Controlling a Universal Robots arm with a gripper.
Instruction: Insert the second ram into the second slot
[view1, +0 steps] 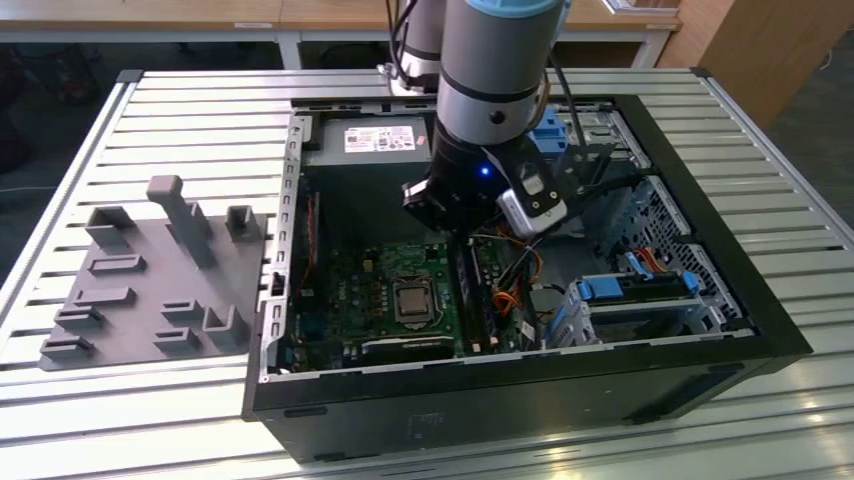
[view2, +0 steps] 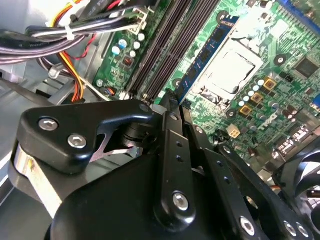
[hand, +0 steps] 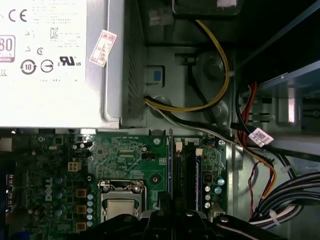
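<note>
My gripper (view1: 461, 238) reaches down into the open computer case (view1: 667, 355), over the green motherboard (view1: 360, 290). In the second wrist view its black fingers (view2: 172, 145) close together at the gripper (view2: 170, 102), shut on the second ram (view2: 207, 52). This is a thin blue stick standing on edge beside the dark memory slots (view2: 165, 45), on the processor side. In the first wrist view the second ram (hand: 171, 160) shows edge-on as a thin line next to the slots (hand: 186, 170), above the gripper (hand: 170, 212). Whether it sits in a slot I cannot tell.
The processor socket (view2: 232, 70) lies right beside the stick. Cable bundles (view2: 75, 35) run along the other side of the slots. The power supply (hand: 50, 60) fills the case's far end, and a drive cage (view1: 641, 295) stands at the exterior view's right. A grey fixture (view1: 147, 280) lies outside the case.
</note>
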